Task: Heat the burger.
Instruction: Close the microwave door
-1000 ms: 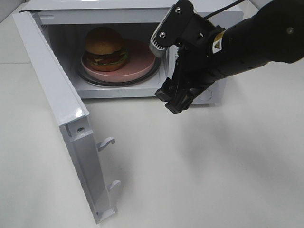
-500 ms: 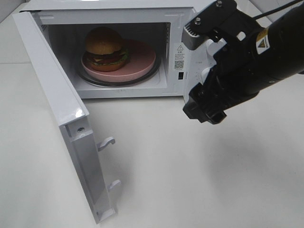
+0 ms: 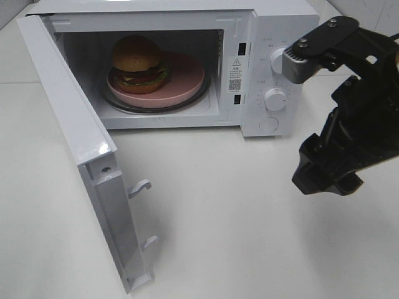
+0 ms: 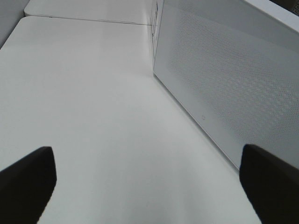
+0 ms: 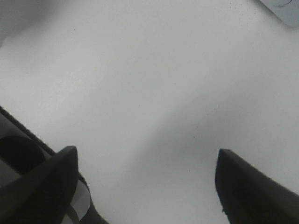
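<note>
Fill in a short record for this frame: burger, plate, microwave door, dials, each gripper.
burger: inside the microwave, on the pink plate
pink plate: on the glass turntable
microwave door: wide open, swung left
dials: two, no gripper on them
left gripper: open, empty, outside the high view
right gripper: open, empty, above the table, front right of the microwave
next step, likely: pull the right arm back
</note>
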Controlling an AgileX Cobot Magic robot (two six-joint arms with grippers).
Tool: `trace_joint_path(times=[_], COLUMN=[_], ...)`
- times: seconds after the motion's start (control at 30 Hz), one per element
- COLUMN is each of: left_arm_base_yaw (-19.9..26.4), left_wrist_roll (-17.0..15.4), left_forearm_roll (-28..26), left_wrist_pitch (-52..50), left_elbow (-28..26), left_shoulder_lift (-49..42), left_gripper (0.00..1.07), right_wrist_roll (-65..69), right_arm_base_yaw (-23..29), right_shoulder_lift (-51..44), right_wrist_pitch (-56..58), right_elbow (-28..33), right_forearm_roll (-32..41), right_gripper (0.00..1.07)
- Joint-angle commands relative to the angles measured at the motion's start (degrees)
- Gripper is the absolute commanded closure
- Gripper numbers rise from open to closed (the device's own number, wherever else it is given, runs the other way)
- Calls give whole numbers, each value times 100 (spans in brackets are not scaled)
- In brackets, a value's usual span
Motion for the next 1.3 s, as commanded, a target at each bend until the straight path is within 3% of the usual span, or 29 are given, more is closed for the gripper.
trace_joint_path(times=[0.03,0.5,0.93,1.13,1.3], left_arm_base_yaw=[29,29,29,29,29], left_wrist_roll=[-11,-11,-11,-11,-11], left_forearm_roll=[6,6,6,6,6], left_wrist_pitch=[11,11,11,11,11], left_elbow=[11,11,11,11,11], left_shoulder_lift=[-23,-23,-23,-23,-23], left_gripper=[7,7,7,7,7], right_wrist_roll=[92,539,745,682,814], right_arm_base_yaw=[-6,-109,-1896,-2464,-2607], right_shoulder_lift=[-201,-1495,-2762,-3707,-4544], right_wrist_pitch=[246,837,848,808,682], right_elbow=[29,29,132,831,1495], right_forearm_roll=[-23,-86,-223,-223,-235], right_gripper=[31,31,31,31,31])
